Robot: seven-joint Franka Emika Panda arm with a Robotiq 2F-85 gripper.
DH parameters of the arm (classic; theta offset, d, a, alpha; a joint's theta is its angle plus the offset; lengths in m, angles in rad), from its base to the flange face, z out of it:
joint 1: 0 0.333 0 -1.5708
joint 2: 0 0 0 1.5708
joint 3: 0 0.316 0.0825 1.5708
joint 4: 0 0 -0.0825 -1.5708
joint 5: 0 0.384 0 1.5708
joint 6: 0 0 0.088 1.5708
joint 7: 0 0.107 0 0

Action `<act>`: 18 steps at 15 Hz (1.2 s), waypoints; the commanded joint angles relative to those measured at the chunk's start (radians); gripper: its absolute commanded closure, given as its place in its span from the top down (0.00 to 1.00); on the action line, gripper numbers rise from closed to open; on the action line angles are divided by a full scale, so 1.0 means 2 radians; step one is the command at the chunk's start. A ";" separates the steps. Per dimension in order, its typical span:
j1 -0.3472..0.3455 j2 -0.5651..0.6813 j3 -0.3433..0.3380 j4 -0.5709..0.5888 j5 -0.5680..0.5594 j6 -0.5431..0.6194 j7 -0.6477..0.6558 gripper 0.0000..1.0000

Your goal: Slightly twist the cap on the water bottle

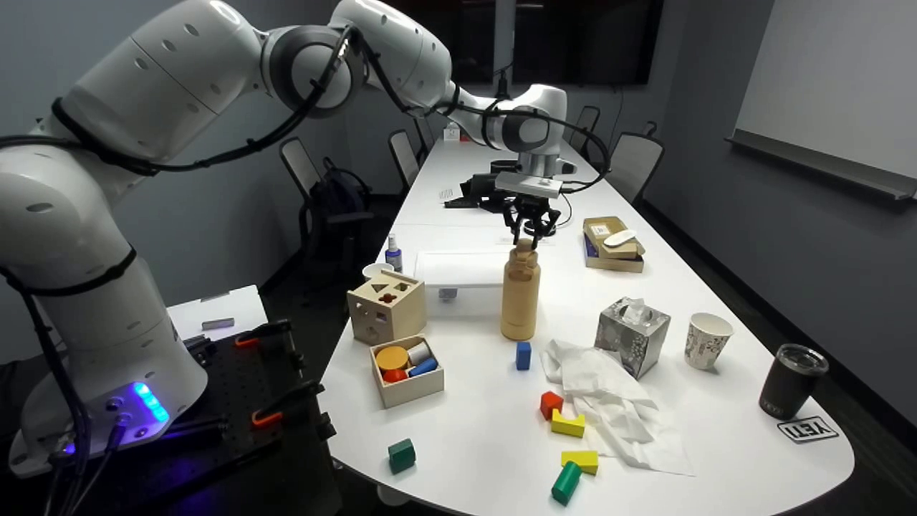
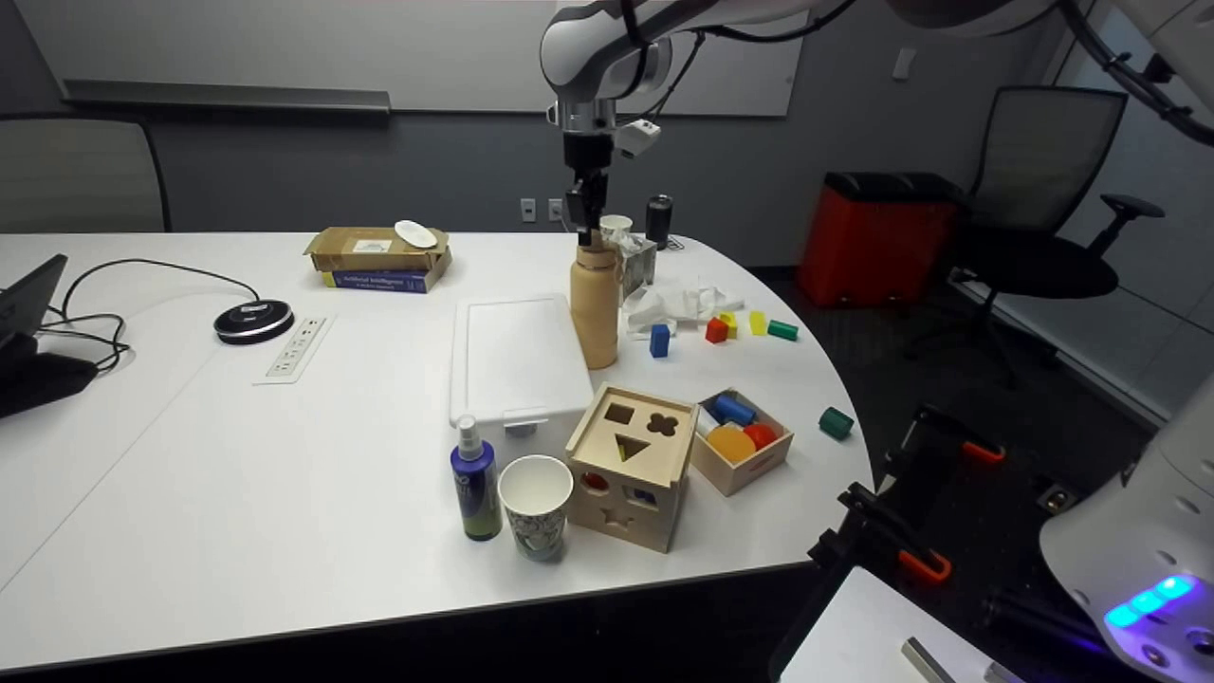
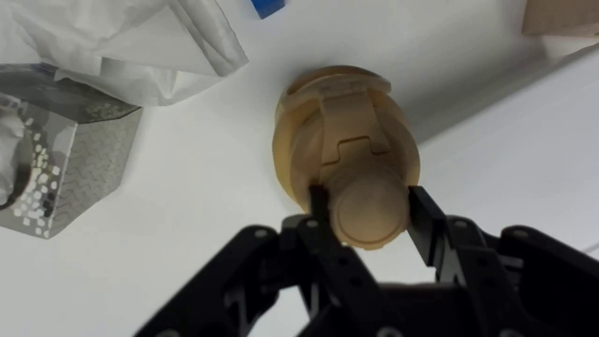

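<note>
End effector (image 3: 368,199) pinches the cap (image 3: 369,217) on both sides, low in the wrist view | water bottle (image 1: 520,304) stands upright on the tabletop (image 1: 473,430), middle of both exterior views | why: likely to turn the cap

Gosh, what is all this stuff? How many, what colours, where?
Table: 1, white, between chairs
Water bottle: 1, tan, tabletop
Cap: 1, tan, atop bottle
Lidded box: 1, white, beside bottle
Shape sorter: 1, beige, beside box
Block tray: 1, beige, beside sorter
Loose blocks: 1 blue, 1 red, 2 yellow, 2 green, tabletop
Tissue box: 1, grey, tabletop
Crumpled paper: some, white, tabletop
Paper cups: 2, white, tabletop
Tumbler: 1, black, tabletop
Spray bottle: 1, blue, beside cup
Book: 1, blue, under cardboard
Electronics: several, black, tabletop
Chairs: several, grey, tableside
Bin: 1, red, floor
Whiteboard: 1, white, wall
Arm: 1, white, above table
Gripper: 1, black, at cap
</note>
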 commanded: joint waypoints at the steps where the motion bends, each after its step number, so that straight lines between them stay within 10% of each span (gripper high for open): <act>1: -0.007 -0.003 0.011 0.009 -0.011 -0.029 -0.039 0.20; 18: 0.001 0.035 0.005 0.084 -0.018 -0.089 -0.198 0.20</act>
